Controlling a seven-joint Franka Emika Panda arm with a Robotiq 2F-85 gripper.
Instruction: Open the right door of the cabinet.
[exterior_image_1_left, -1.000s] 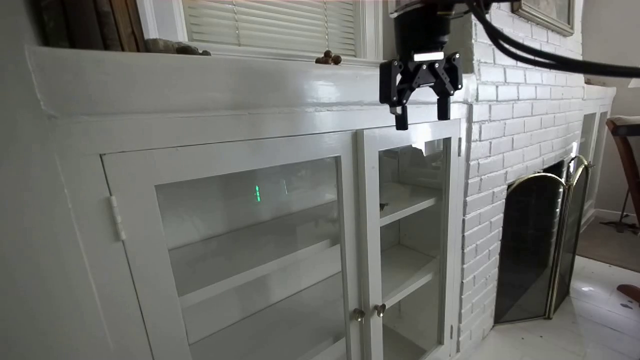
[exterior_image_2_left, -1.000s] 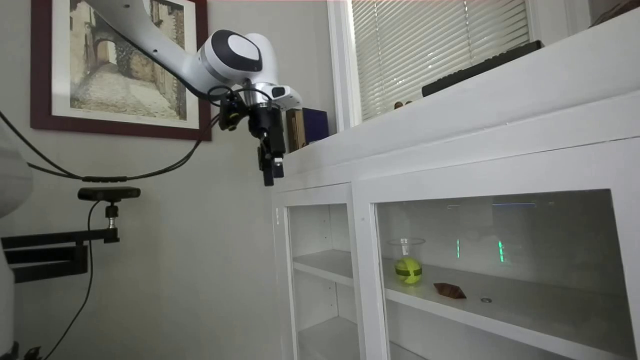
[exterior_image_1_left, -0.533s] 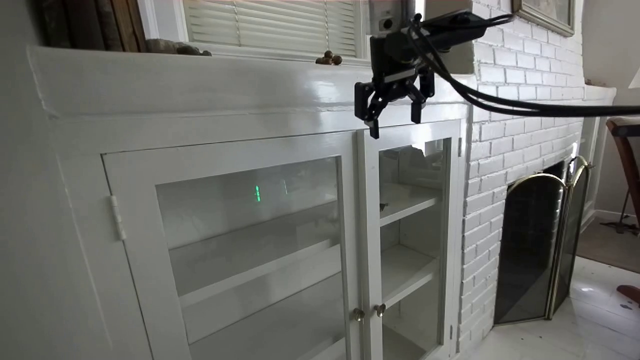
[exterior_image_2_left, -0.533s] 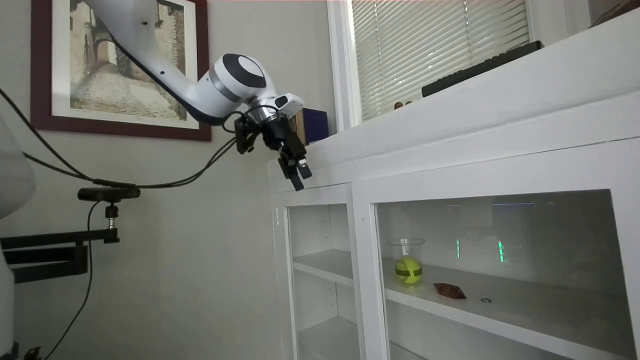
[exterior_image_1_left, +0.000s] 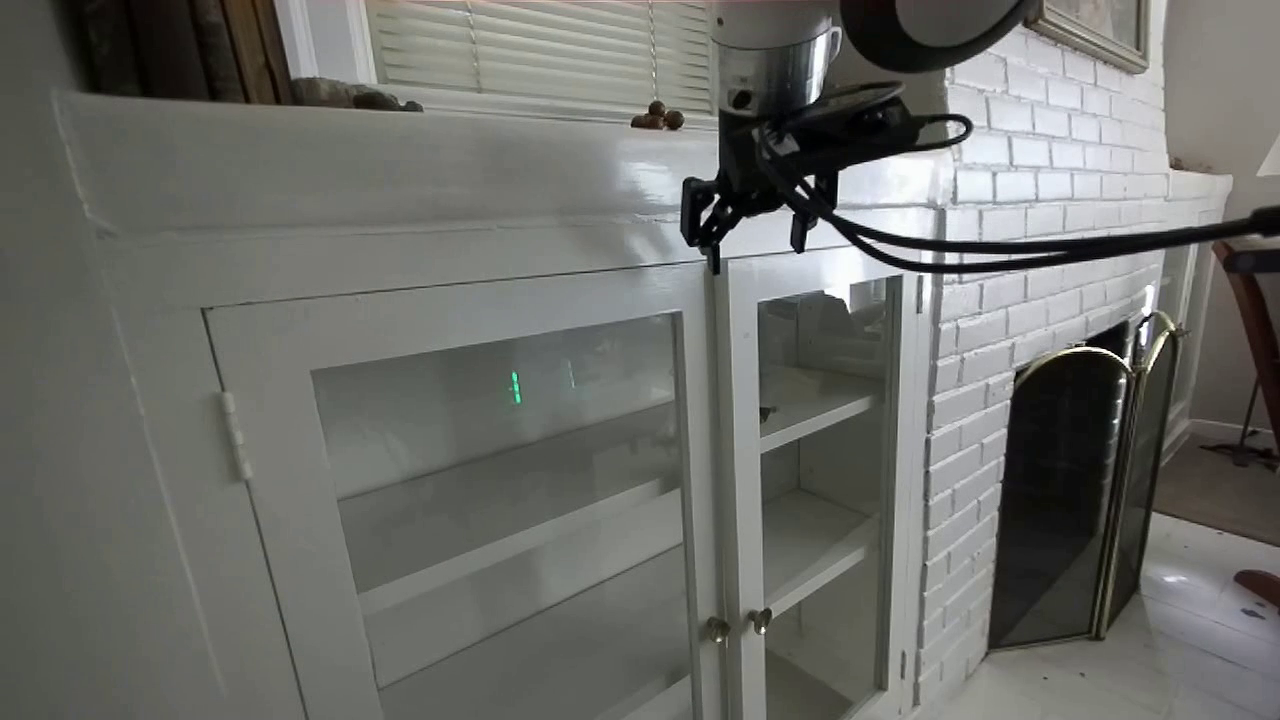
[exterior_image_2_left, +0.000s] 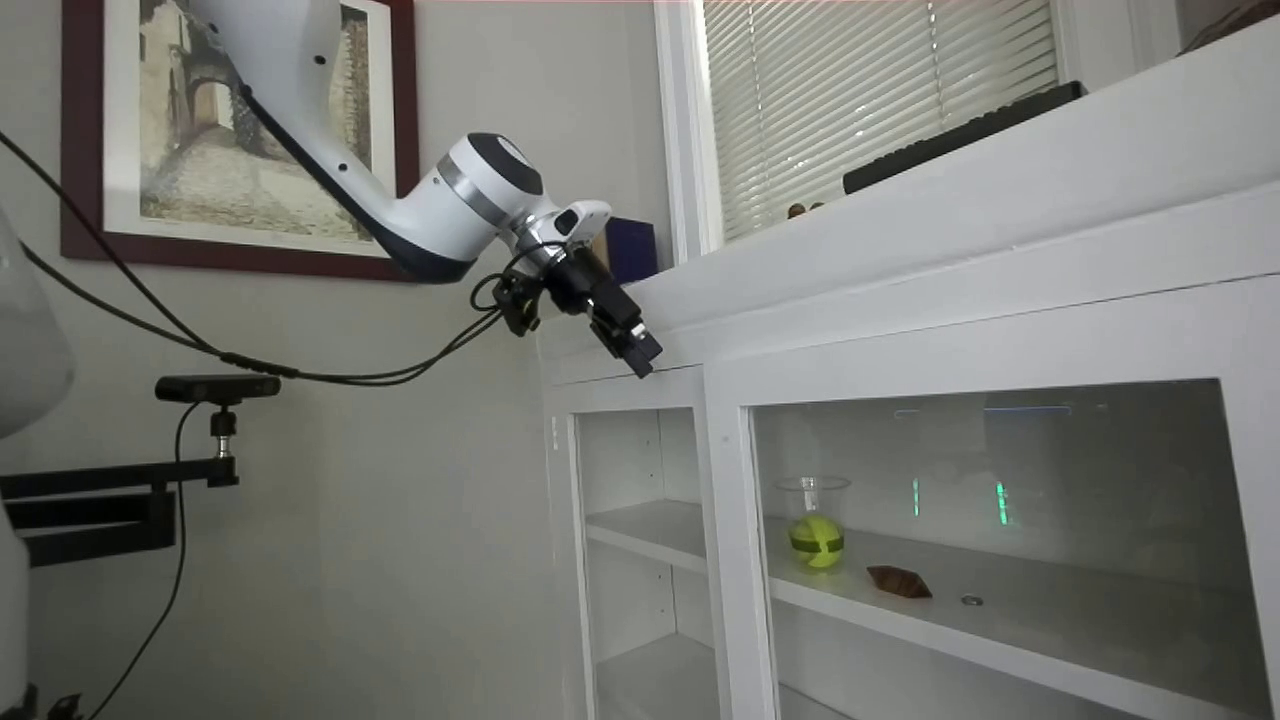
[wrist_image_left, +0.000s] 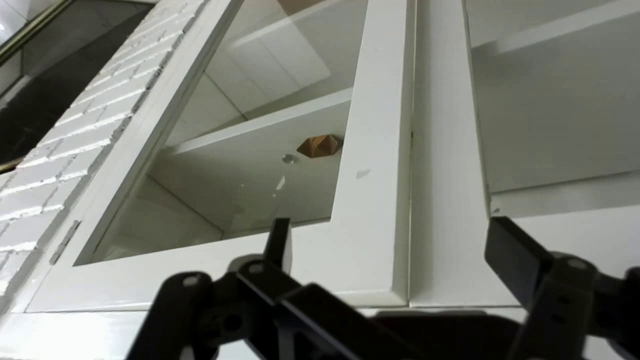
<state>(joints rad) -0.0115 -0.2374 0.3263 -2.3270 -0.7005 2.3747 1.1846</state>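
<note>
Holds tool (exterior_image_1_left: 756, 250) angled down nr upper front of cabinet (exterior_image_1_left: 450, 245), w/ fingers (wrist_image_left: 517, 260) well apart; can't tell if touching it. In wrist view, has one finger before top of right door (exterior_image_1_left: 746, 460), other before top of left door (exterior_image_1_left: 450, 322). Has right door, tall white frame w/ single glass pane, running down from tool height, closed-looking. Has left door, same build, also closed-looking, on tool's other side. Behind right door, a bit below tool, shows brown faceted block (wrist_image_left: 320, 146) w/ small round clear piece (wrist_image_left: 288, 158) just beside; in an exterior view, shows yellow-green ball (exterior_image_2_left: 817, 541) behind glass too. Well below tool, has small metal knob (exterior_image_1_left: 760, 620) at right door's edge, w/ 2nd knob (exterior_image_1_left: 717, 629) nr it, on left door. Abv & past tool, shows brown round bits (exterior_image_1_left: 657, 117) nr window blinds (exterior_image_1_left: 560, 50). Further off, on tool's right-door side, has white brickwork (exterior_image_1_left: 1050, 180) & dark arched screen (exterior_image_1_left: 1060, 510). Well off too, on tool's opp. side in an exterior view, shows framed pic (exterior_image_2_left: 240, 190).
</note>
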